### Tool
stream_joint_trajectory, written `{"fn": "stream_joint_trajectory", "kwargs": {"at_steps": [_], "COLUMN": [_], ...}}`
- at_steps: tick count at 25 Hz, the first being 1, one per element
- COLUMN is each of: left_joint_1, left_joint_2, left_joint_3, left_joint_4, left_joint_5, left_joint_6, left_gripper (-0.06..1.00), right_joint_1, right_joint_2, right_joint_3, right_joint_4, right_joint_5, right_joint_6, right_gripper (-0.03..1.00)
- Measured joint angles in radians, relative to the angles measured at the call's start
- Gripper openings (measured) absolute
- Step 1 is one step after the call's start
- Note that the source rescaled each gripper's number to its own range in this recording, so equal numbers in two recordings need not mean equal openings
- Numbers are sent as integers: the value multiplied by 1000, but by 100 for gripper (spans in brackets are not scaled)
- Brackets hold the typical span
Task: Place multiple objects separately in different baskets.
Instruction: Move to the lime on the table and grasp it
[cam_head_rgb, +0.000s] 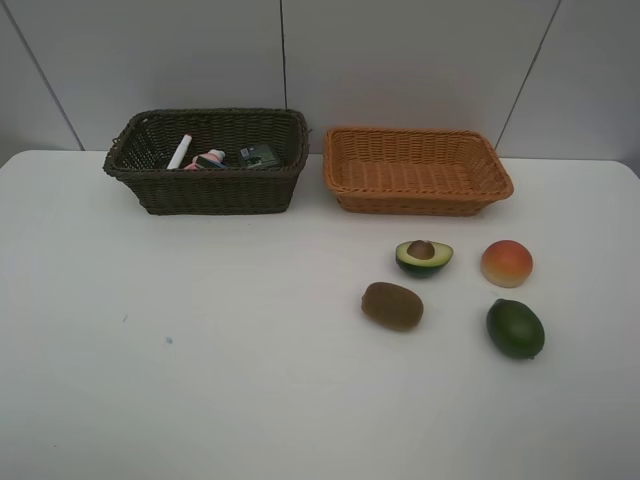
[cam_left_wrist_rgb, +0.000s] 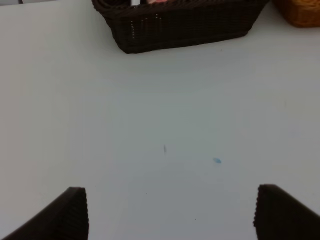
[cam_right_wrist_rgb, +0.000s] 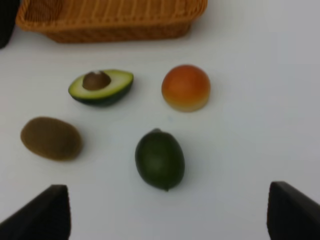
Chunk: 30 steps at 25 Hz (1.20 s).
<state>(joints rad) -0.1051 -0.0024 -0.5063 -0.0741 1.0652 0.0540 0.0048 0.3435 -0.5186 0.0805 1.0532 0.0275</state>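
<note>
One green round fruit (cam_right_wrist_rgb: 160, 159) lies ahead of the spread right fingers (cam_right_wrist_rgb: 50, 216).

On the table (cam_head_rgb: 200, 380) the shallower basket (cam_head_rgb: 420, 205) stands at the far side. Just beside it, on its left in the high view and not touching it, stands the deeper basket (cam_head_rgb: 215, 190). In there lie the marker (cam_head_rgb: 180, 151), the small bottle (cam_head_rgb: 211, 159) and the rectangular bottle (cam_head_rgb: 259, 155), the last one nearest to the shallower basket. In front of the shallower basket four fruits lie apart on the table. The halved avocado (cam_head_rgb: 424, 256) is before its middle and the peach (cam_head_rgb: 506, 263) before its right end. Farther from it lie the kiwi (cam_head_rgb: 392, 305) and the round fruit (cam_head_rgb: 515, 328).
</note>
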Motion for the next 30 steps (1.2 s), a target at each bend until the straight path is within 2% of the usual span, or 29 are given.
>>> {"fn": "stream_joint_trajectory", "kwargs": {"at_steps": [6,10,16,22,25,30], "left_joint_1": [0,0,0,0,0,0], "left_joint_2": [0,0,0,0,0,0], "left_joint_3": [0,0,0,0,0,0], "left_joint_4": [0,0,0,0,0,-1], "left_joint_5": [-1,-1,-1,-1,-1,-1], "left_joint_6": [0,0,0,0,0,0], "left_gripper": [80,80,80,80,80,80], "right_joint_1": [0,0,0,6,63,215], "right_joint_2": [446,664,778,787,819,942], "right_joint_3": [-6,-68,-165,-179,-179,-179], "right_joint_4": [1,1,37,76,68,12], "right_joint_5": [-34,-49,-60,-67,-77,-178], "right_joint_6": [7,-6,-44,-62,-62,-61], "right_gripper": [100,100,100,100,100,100]}}
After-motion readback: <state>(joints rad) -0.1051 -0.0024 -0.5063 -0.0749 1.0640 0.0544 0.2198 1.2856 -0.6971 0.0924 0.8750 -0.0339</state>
